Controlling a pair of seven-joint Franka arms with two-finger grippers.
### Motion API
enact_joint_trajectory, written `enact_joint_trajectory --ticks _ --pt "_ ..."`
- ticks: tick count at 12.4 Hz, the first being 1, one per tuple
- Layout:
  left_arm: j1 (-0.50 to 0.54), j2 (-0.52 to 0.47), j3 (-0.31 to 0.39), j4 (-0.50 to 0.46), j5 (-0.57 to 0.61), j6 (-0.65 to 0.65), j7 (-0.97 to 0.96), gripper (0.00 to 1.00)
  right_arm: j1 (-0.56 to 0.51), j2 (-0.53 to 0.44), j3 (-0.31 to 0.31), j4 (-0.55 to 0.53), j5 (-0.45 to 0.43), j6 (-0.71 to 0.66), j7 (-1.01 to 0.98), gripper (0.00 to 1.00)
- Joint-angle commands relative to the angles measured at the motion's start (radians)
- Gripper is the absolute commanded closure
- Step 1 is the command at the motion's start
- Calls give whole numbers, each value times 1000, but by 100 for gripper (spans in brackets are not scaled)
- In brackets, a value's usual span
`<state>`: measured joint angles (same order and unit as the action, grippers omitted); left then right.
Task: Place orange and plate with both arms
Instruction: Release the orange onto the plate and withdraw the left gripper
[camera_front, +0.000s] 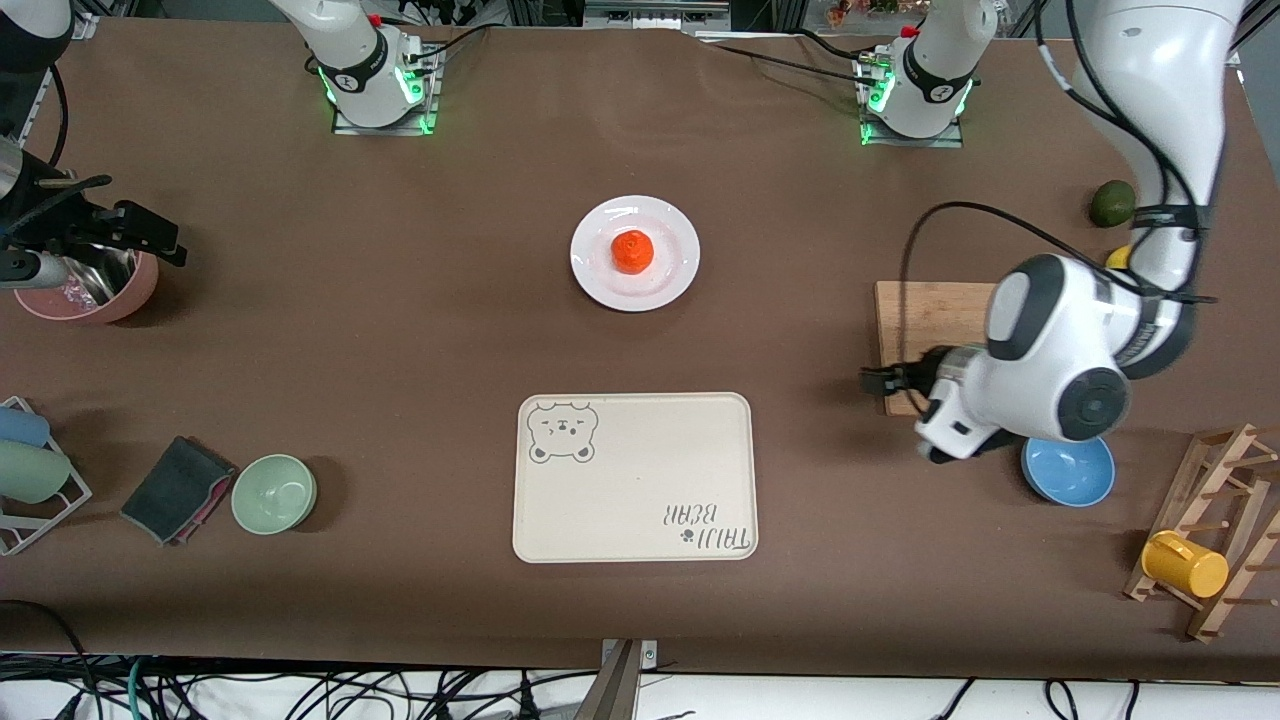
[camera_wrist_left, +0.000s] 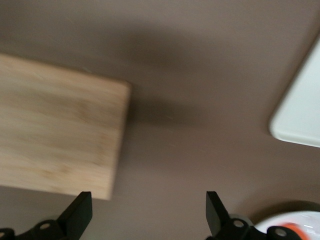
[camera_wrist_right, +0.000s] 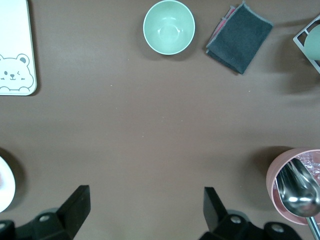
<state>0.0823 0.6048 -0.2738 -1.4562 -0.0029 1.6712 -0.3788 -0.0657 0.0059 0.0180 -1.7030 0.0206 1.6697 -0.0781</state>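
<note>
The orange (camera_front: 632, 251) lies on the white plate (camera_front: 676, 270) in the middle of the table, farther from the front camera than the beige bear-print tray (camera_front: 635, 476). My left gripper (camera_front: 872, 380) is open and empty, well above the bare table beside the wooden board (camera_front: 925, 320). Its wrist view shows the open left gripper (camera_wrist_left: 148, 212), the board (camera_wrist_left: 55, 135), a tray corner (camera_wrist_left: 300, 115) and the plate's edge (camera_wrist_left: 292, 222). My right gripper (camera_front: 160, 238) is open and empty beside the pink bowl (camera_front: 95, 290). The right wrist view shows the right gripper (camera_wrist_right: 145, 207) over bare table and the plate's edge (camera_wrist_right: 4, 185).
A blue bowl (camera_front: 1068, 470), a dark green fruit (camera_front: 1112, 203), a lemon (camera_front: 1118, 257) and a wooden rack with a yellow mug (camera_front: 1185, 563) are at the left arm's end. A green bowl (camera_front: 274, 493), a dark cloth (camera_front: 175, 488) and a cup rack (camera_front: 25, 470) are at the right arm's end.
</note>
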Motion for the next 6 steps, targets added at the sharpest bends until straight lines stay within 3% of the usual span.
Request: enact_joint_trajectory --ticks 1,3,4,6 --pt "23 -2 -13 28 203 -18 69 0 -12 -15 10 -6 2 -8 -8 0" --pt "101 -20 -22 89 221 -42 118 0 -11 -12 11 -6 2 -10 -9 0" --pt "141 -28 -27 106 180 -65 177 0 -2 -3 11 -1 4 -11 -6 0" --pt "224 -88 -27 132 46 -71 225 0 53 44 19 -6 5 -168 12 0"
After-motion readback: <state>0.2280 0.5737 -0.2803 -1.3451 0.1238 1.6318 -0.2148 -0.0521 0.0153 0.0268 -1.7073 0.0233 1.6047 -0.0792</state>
